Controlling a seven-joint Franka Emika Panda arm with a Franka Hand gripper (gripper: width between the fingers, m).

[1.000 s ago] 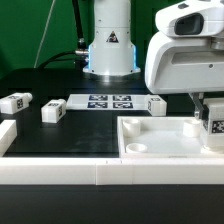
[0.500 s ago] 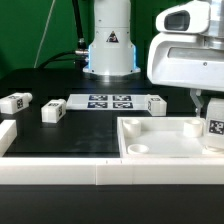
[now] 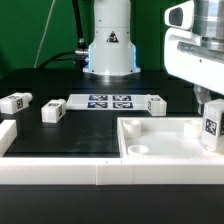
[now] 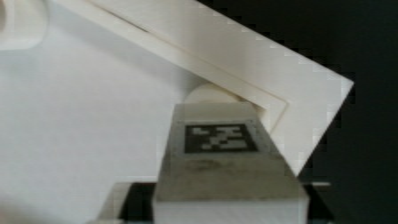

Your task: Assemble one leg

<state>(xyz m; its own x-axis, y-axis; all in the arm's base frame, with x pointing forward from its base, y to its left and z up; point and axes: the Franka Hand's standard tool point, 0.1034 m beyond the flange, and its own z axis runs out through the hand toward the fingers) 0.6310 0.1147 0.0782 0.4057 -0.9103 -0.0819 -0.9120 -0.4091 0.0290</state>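
While upright over a corner of the tray (image 3: pixel 165 158), 1 tagged leg (image 3: pixel 212 128), tight between the closed fingers (image 3: pixel 204 102).

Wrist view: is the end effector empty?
No, a white leg with a black-and-white tag on its face is held in the end effector.

Warning triangle (image 3: pixel 111 41) on robot base (image 3: pixel 108 62)
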